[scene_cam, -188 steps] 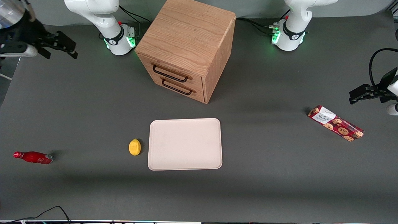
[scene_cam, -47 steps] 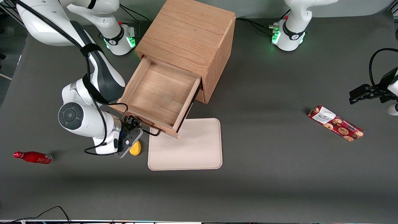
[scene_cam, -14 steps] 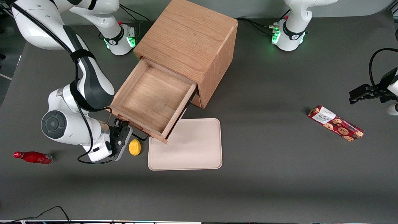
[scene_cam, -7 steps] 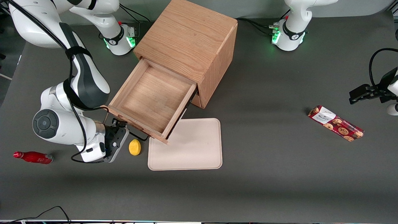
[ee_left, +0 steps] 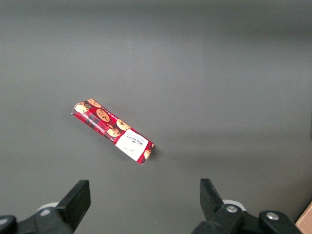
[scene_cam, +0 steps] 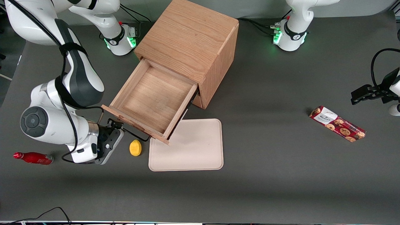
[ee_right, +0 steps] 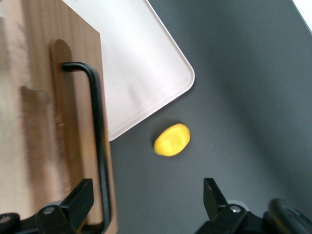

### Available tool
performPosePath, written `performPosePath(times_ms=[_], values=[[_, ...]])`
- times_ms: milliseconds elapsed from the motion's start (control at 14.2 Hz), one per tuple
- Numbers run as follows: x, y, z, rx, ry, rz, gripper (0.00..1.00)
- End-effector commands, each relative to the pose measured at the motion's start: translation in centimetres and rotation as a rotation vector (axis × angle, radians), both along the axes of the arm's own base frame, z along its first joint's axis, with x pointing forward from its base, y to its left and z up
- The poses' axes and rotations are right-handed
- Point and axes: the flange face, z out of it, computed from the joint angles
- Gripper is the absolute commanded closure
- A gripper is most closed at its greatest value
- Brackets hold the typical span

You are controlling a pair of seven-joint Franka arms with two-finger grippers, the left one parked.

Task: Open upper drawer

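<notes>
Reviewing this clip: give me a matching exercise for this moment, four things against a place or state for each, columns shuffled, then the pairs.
Things:
1. upper drawer
2. gripper
3. lemon
4. cookie pack

Places or states:
A. lying toward the parked arm's end of the table
B. pulled far out of the cabinet, nothing inside
C. open, just off the drawer's black handle, holding nothing
D. on the table beside the pale tray

Pairs: 1-B, 2-C, 3-D, 4-A
</notes>
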Motion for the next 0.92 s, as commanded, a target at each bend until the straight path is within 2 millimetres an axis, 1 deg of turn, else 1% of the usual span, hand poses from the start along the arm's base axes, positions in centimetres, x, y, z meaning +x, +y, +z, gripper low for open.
performPosePath(times_ms=[0, 70, 211, 282, 423, 493, 634, 705, 775, 846], values=[[-2.8, 0.1, 6.0, -0.051, 0.005, -0.127, 0.0], [-3.7, 0.0, 7.8, -0.062, 0.0, -0.15, 0.0], [-6.3, -0.4, 10.5, -0.106, 0.039, -0.208, 0.0], [-7.9, -0.4, 12.1, -0.13, 0.046, -0.253, 0.0], [-12.0, 0.1, 15.1, -0.185, 0.033, -0.388, 0.0], [-14.6, 0.4, 16.6, -0.206, 0.019, -0.463, 0.0], [-19.2, 0.3, 17.7, -0.227, 0.013, -0.549, 0.0], [-21.2, -0.3, 18.1, -0.234, 0.01, -0.581, 0.0], [-22.9, -0.6, 18.2, -0.231, 0.012, -0.591, 0.0], [-24.4, -1.3, 18.7, -0.226, 0.005, -0.615, 0.0]])
